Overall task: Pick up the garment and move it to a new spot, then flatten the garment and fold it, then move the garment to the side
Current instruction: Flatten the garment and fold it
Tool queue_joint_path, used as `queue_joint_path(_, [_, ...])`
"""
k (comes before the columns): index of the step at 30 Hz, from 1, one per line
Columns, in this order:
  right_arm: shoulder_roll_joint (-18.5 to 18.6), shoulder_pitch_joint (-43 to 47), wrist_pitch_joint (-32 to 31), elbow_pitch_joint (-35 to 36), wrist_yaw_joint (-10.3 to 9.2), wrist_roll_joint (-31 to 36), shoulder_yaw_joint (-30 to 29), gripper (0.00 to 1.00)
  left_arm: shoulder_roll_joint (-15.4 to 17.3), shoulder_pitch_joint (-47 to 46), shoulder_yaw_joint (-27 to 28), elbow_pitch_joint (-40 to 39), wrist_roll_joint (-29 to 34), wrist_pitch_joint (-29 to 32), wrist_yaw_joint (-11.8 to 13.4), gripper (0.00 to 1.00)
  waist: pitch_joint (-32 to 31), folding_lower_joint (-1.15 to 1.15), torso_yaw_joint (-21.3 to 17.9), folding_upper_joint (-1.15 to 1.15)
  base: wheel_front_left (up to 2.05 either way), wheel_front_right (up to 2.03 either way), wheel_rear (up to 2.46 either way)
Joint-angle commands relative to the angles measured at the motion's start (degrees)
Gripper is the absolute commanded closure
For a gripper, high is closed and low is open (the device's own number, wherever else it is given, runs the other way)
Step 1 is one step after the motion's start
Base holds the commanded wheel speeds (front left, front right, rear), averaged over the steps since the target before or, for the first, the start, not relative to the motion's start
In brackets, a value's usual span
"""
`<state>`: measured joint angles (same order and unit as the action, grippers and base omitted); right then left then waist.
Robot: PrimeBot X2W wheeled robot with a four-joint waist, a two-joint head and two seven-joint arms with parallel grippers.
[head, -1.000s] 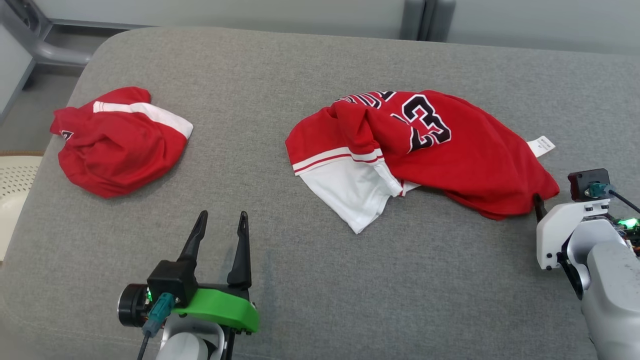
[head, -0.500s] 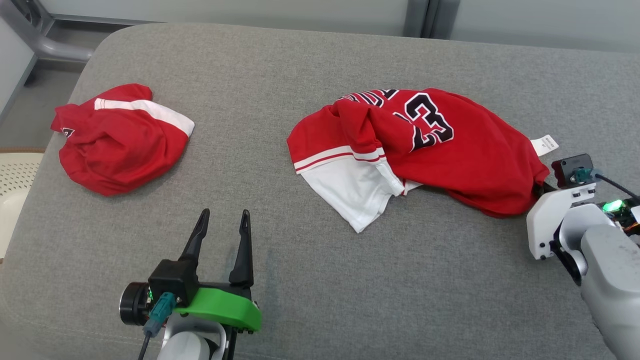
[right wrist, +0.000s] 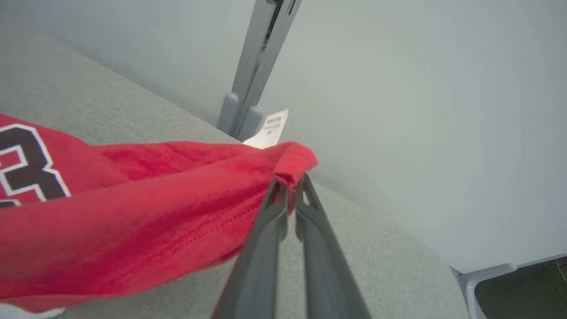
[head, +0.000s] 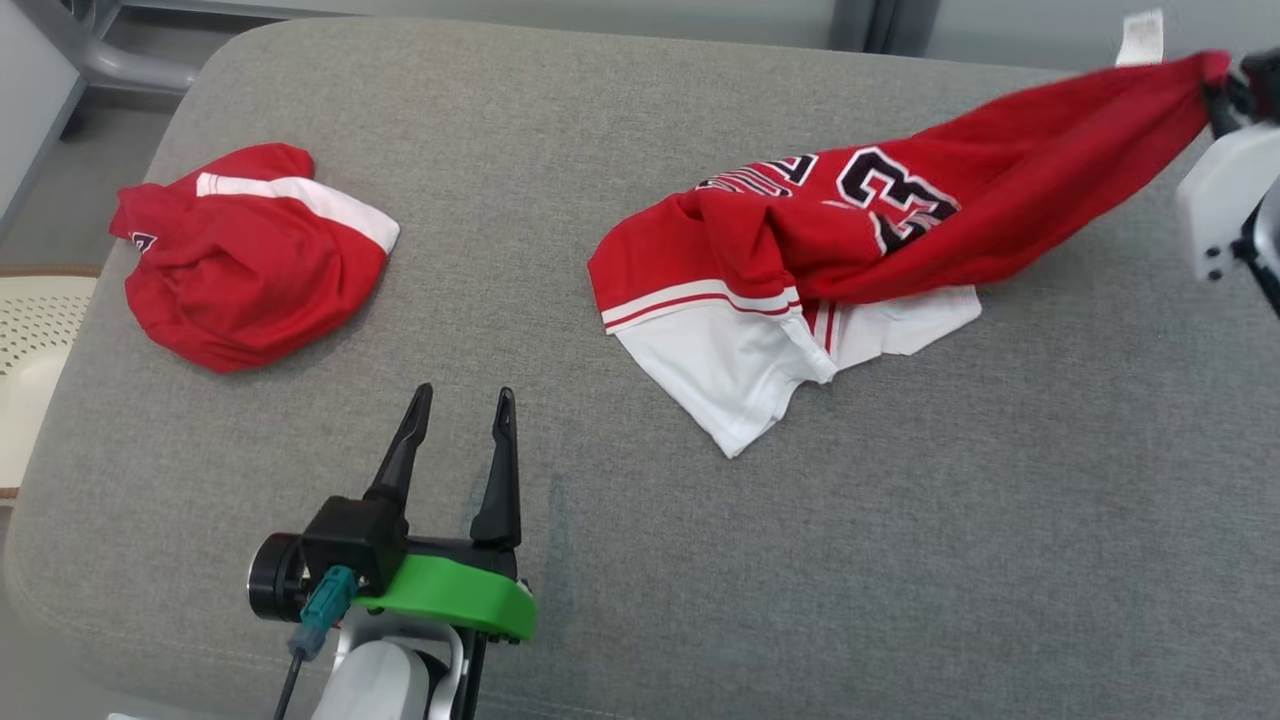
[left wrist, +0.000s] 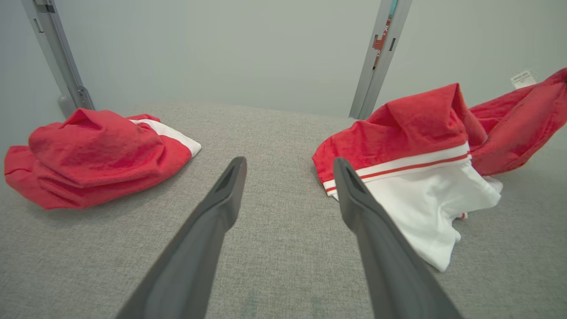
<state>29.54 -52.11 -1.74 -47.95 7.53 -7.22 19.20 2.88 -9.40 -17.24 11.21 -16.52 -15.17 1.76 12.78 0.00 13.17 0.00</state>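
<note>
Our left claw [head: 465, 392] sits nearest to us, low over the gray cushion [head: 900, 580]. Its two fingers are spread wide and it holds nothing. It points up the cushion.

A bit farther out lies the shirt [head: 800, 240], the thing we have to move. Its white part [head: 720, 370] is flat on the cushion, near the middle. The red part with the big black number rests behind the white part. From there the red cloth climbs up and away to the right like a tight rope.

At the far end of that rope is our right claw [right wrist: 291, 186]. Its fingers are pressed together on a red corner of the shirt, and that corner is up in the air. A small white tag [head: 1140, 35] pokes up just beside the pinch.

Far off on the left lies a second red heap [head: 250, 270], well apart from the shirt. No claw touches it.

So we think we are only at the start. The grab looks done, and the lift looks partway, since most of the shirt lies on the cushion. Left to do: get the shirt all the way up, carry it to a new spot, spread it flat, fold it, and then move it to the side. Nothing is flat or folded yet.
</note>
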Motion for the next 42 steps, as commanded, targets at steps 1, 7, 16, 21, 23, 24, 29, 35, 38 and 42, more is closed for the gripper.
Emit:
queue_joint_path(1, [0.8,-2.1,-0.3,-0.2,-0.07,0.9,0.7,1.00,0.0,-0.9,-0.2,-0.3,-0.1,0.0,0.2,0.00,1.1,0.00,1.0,0.00,0.00,0.00,0.00])
queue_joint_path(7, [4.3,-10.9,-1.1,-2.0,-0.08,4.4,3.2,1.00,0.0,-1.8,-1.3,-0.9,-0.5,0.0,0.3,0.00,3.2,0.00,3.0,0.00,0.00,0.00,0.00])
queue_joint_path(16, [5.9,-19.6,2.5,-6.7,-0.08,11.2,0.6,0.63,0.0,-3.8,-3.1,-2.2,-1.1,0.0,0.7,0.00,7.3,0.00,5.4,0.00,0.00,0.00,0.00])
queue_joint_path(21, [2.7,-19.5,5.1,-9.7,-0.08,14.5,-2.1,0.00,0.0,-4.5,-3.7,-2.1,-1.4,0.0,1.1,0.00,8.1,0.00,5.2,0.00,0.00,0.00,0.00])
queue_joint_path(23, [1.6,-19.0,6.3,-10.8,-0.08,15.3,-2.7,0.00,0.0,-4.8,-3.8,-2.0,-1.5,0.0,1.2,0.00,8.0,0.00,4.8,0.00,0.00,0.00,0.00])
queue_joint_path(24, [1.1,-18.7,7.1,-11.3,-0.08,15.7,-3.0,0.00,0.0,-4.9,-3.8,-1.9,-1.5,0.0,1.2,0.00,7.9,0.00,4.6,0.00,0.00,0.00,0.00])
queue_joint_path(29, [-1.9,-16.2,11.9,-13.6,-0.08,14.2,-4.2,0.00,0.0,-5.0,-3.4,-1.7,-0.9,0.0,1.3,0.00,5.6,0.00,3.0,0.00,0.00,0.00,0.00])
queue_joint_path(35, [-5.1,-12.1,15.3,-15.0,-0.08,10.8,-3.9,0.00,0.0,-4.1,-1.9,-0.7,0.4,0.0,0.8,0.00,1.2,0.00,-0.3,0.00,0.00,0.00,0.00])
queue_joint_path(38, [-7.2,-8.6,16.3,-14.2,-0.08,8.2,-4.3,0.00,0.0,-3.0,-1.5,-0.1,1.2,0.0,0.6,0.00,-1.4,0.00,-2.1,0.00,0.00,0.00,0.00])
queue_joint_path(42, [-9.7,-2.4,16.9,-11.3,-0.08,4.3,-5.5,0.00,0.1,-1.9,-0.7,0.7,1.6,0.0,0.5,0.00,-4.5,0.00,-4.1,0.00,0.00,0.00,0.00])
